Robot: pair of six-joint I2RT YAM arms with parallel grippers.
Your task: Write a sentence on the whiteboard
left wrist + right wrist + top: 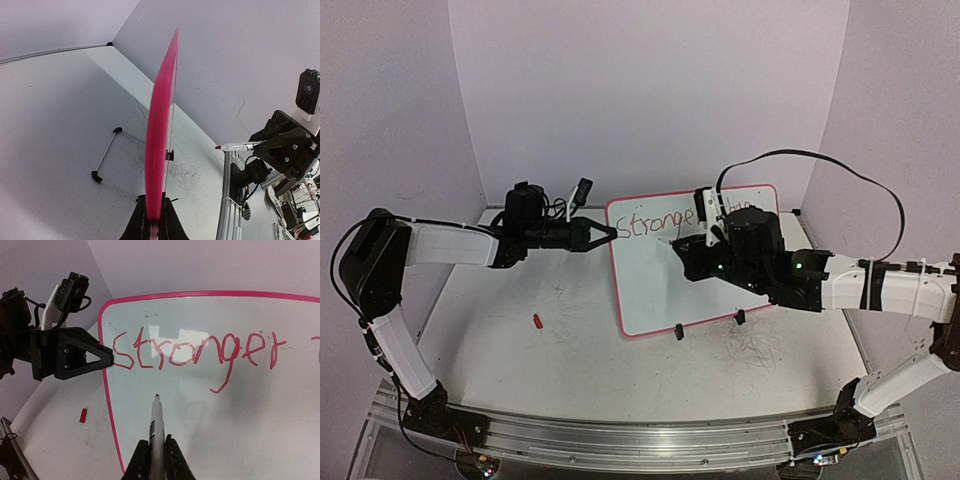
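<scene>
White face, red-pink rim: your whiteboard [660,285] stands propped at a tilt on the table [520,365], near the back wall, between your two arms.

Item, left gripper [611,233]: clenched on the board's left rim, close under the upper left corner. In the left wrist view you see the rim edge-on, pinched between both fingers.

Item, right gripper [157,462]: clenched round a marker [157,422], with the barrel pointing away from the wrist and the red tip toward the board's face.

Item, tip: it sits below the first letters of the top line, over bare white. You cannot tell whether it touches.

Item, the sentence [200,352]: red handwriting along the top of the board. "Stronger" reads clear; more letters begin to its right, partly hidden behind your right arm in the top view.

Item, red cap [537,321]: lies on the table, left of the board, well apart from it.

Item, black clip feet [677,331]: two, on the board's near edge.
</scene>
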